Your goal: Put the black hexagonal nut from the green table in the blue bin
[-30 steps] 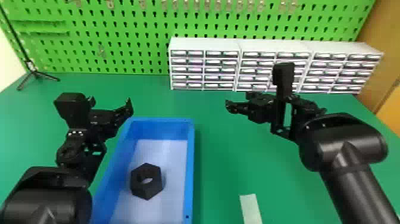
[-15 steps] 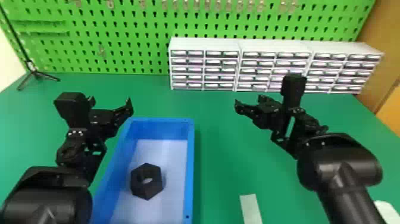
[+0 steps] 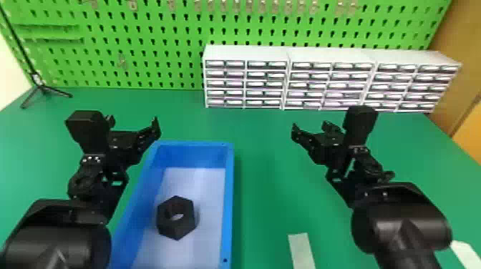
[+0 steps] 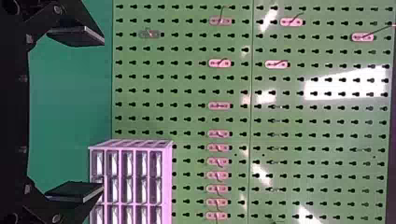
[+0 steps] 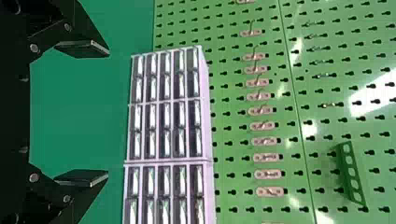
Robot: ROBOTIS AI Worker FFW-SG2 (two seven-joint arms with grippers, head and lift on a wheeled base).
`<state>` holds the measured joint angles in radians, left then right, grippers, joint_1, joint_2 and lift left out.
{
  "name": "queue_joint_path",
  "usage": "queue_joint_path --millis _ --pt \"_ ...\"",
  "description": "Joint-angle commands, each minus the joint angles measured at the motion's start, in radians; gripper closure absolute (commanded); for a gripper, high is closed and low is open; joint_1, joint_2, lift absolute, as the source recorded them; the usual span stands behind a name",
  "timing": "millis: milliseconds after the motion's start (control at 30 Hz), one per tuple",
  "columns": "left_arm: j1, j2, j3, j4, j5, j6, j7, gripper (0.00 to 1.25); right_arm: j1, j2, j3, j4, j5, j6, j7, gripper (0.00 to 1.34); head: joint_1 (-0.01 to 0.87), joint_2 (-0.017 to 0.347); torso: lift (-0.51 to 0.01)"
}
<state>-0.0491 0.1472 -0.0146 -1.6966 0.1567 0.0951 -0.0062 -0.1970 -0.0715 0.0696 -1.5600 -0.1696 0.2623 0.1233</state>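
Black hexagonal nut (image 3: 179,228), one: laid flat on the floor of the blue bin (image 3: 229,200), presumably because placement is complete. Left gripper (image 4: 102,115) and right gripper (image 5: 108,113): both spread wide, nothing pinched (nothing more to be gripped, it seems), and held above the green table (image 3: 265,204), likely for clearance. In the head view, the nut is found at five o'clock from the left, eight o'clock from the right, well apart from both.
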Motion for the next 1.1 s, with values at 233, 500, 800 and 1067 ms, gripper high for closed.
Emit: queue_joint_path --millis 233,500,800,1067 --pt "0.0 0.0 -0.004 0.0 0.004 0.002 0.003 0.18 0.047 -0.002 0.018 0.025 -0.001 -0.146 -0.103 0.36 0.683 0.028 -0.096" --pt "0.0 0.0 -0.004 0.0 0.01 0.005 0.005 0.18 0.061 -0.001 0.022 0.04 0.036 -0.189 -0.105 0.36 0.683 0.028 -0.096" --pt "0.008 0.0 -0.001 0.0 0.01 0.006 0.005 0.18 0.065 0.006 0.015 0.04 0.064 -0.203 -0.105 0.36 0.683 0.028 -0.096" --pt "0.011 0.0 -0.004 -0.002 0.009 0.011 0.005 0.18 0.073 0.009 0.007 0.035 0.076 -0.212 -0.105 0.36 0.683 0.028 -0.096"
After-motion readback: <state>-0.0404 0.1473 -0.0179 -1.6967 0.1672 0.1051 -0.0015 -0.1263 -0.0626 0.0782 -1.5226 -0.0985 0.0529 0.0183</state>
